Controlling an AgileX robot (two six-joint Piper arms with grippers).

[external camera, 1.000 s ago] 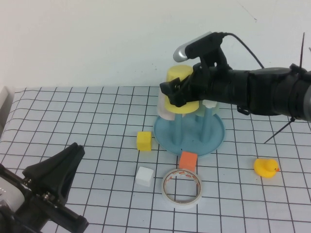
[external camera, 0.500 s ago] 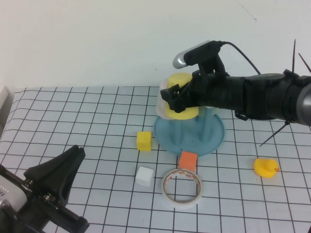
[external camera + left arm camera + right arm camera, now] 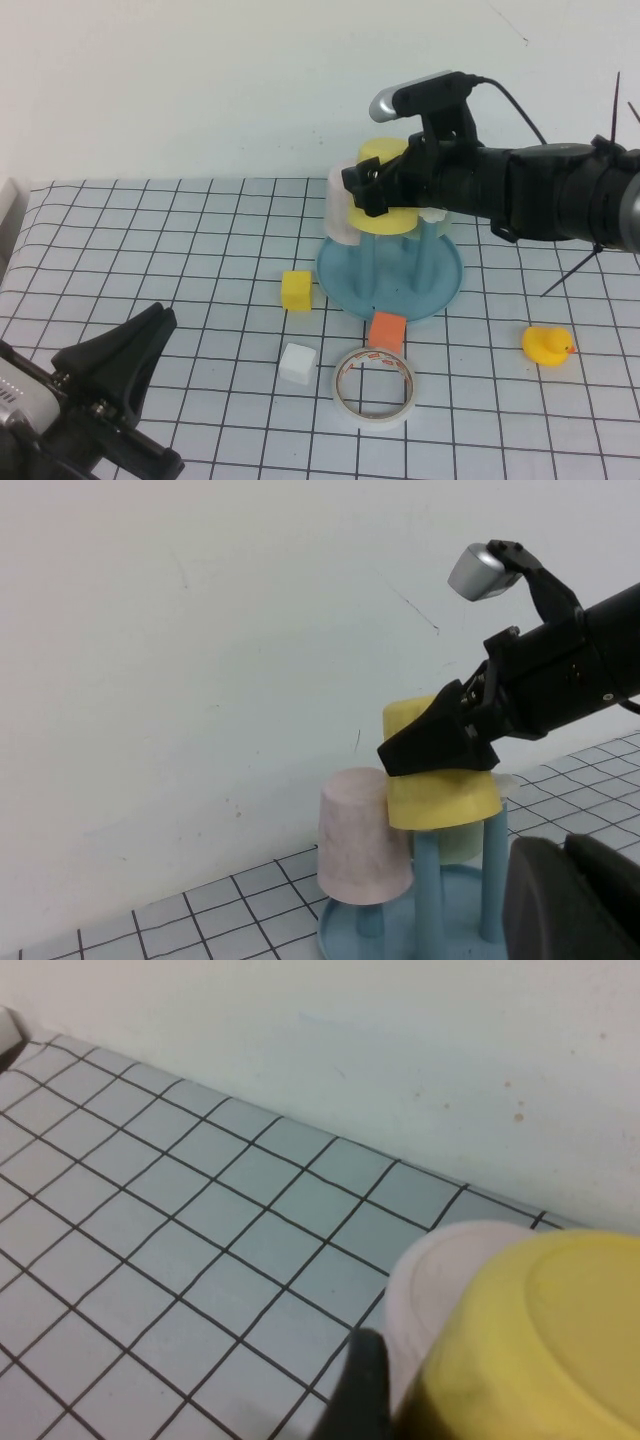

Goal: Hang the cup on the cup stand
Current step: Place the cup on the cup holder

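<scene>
Cup handling comes last in this scene: nearest, the left hand point(image 3: 110, 385) idles high over the table point(image 3: 150, 250), its gripper shut and empty. Farther back, the right hand point(image 3: 372, 190) clamps the inverted yellow cup point(image 3: 385, 190) above the cup stand point(image 3: 390, 275), beside the pink cup point(image 3: 362, 835). Light, stiff, slick plastic; a sidewall grip suits it.

Right gripper point(image 3: 372, 190) raised, clamped; left gripper point(image 3: 110, 385) high, apparently idle.
</scene>
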